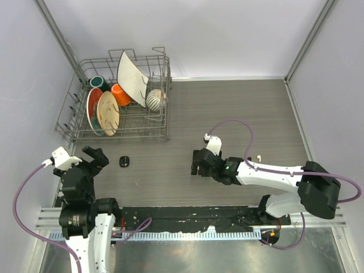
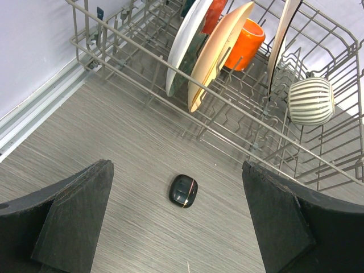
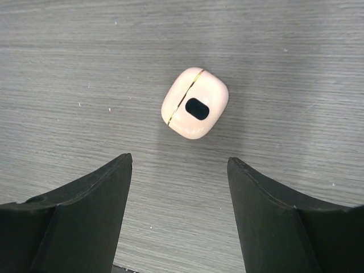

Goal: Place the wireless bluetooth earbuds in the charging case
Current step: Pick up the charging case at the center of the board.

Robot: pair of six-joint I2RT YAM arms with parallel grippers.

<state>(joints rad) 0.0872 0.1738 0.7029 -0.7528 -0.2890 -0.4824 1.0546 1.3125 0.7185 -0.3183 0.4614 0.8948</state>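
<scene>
A closed black charging case [image 2: 183,190] lies on the grey table, just ahead of my open, empty left gripper [image 2: 176,168]. In the top view the case [image 1: 125,161] is to the right of that gripper [image 1: 95,158]. A closed cream-white charging case [image 3: 195,111] with a gold seam lies just beyond the tips of my open, empty right gripper [image 3: 179,159]. In the top view this gripper [image 1: 197,162] hangs over mid-table and hides that case. One tiny cream-white earbud [image 1: 259,156] lies on the table just behind the right forearm. A black earbud shows just left of it.
A wire dish rack [image 1: 74,122] with plates, an orange cup [image 1: 120,94] and a striped bowl [image 1: 155,99] stands at the back left; its near rail [image 2: 239,99] runs just beyond the black case. Walls close the table on the left, right and back.
</scene>
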